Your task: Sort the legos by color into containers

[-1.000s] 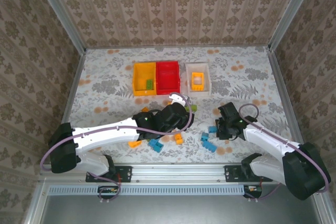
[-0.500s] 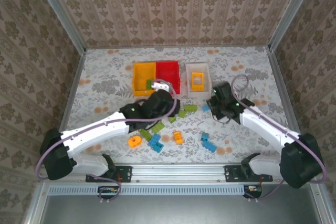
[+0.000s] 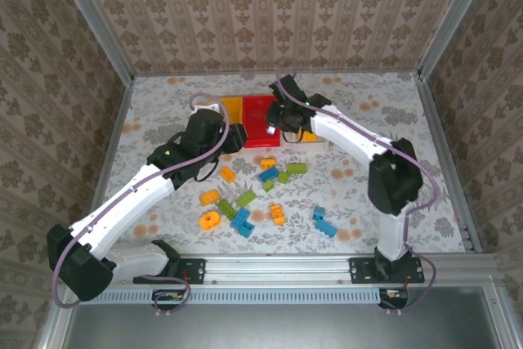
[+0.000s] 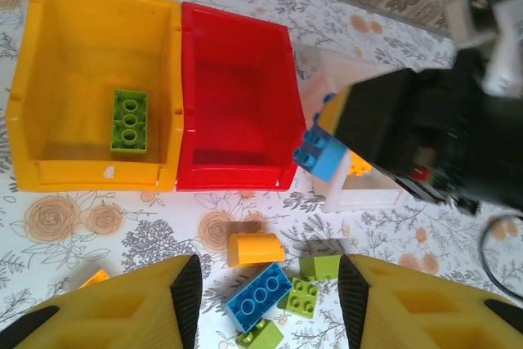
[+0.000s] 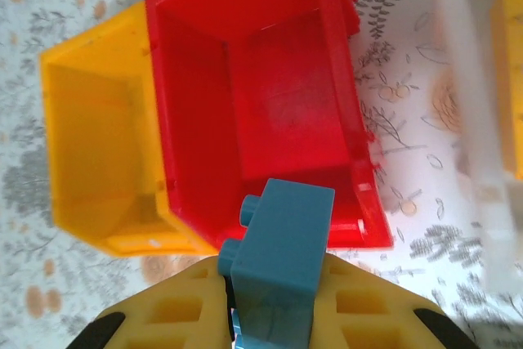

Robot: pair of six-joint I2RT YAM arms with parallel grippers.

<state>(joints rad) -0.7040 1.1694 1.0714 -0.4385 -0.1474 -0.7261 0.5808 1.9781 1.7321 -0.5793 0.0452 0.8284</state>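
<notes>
Blue lego [image 5: 282,243] in right fingers [image 5: 176,310], left fingers [image 4: 114,308] wide, seemingly empty

Three small open rectangular plastic bins stand in a row: a red bin [image 4: 237,96], a yellow bin [image 4: 73,71] touching its left side, and a white bin [image 4: 359,198] just to its right. On the patterned table [image 3: 163,120] in front of the red bin lie loose small plastic toy bricks: five orange bricks [image 3: 210,220], five lime green bricks [image 3: 245,199] and about four blue bricks [image 3: 327,228]. One more green brick [image 4: 129,120] lies in the yellow bin, one orange brick [image 5: 511,79] in the white bin, and one blue brick [image 5: 282,234] is held in the right fingers above the red bin.
</notes>
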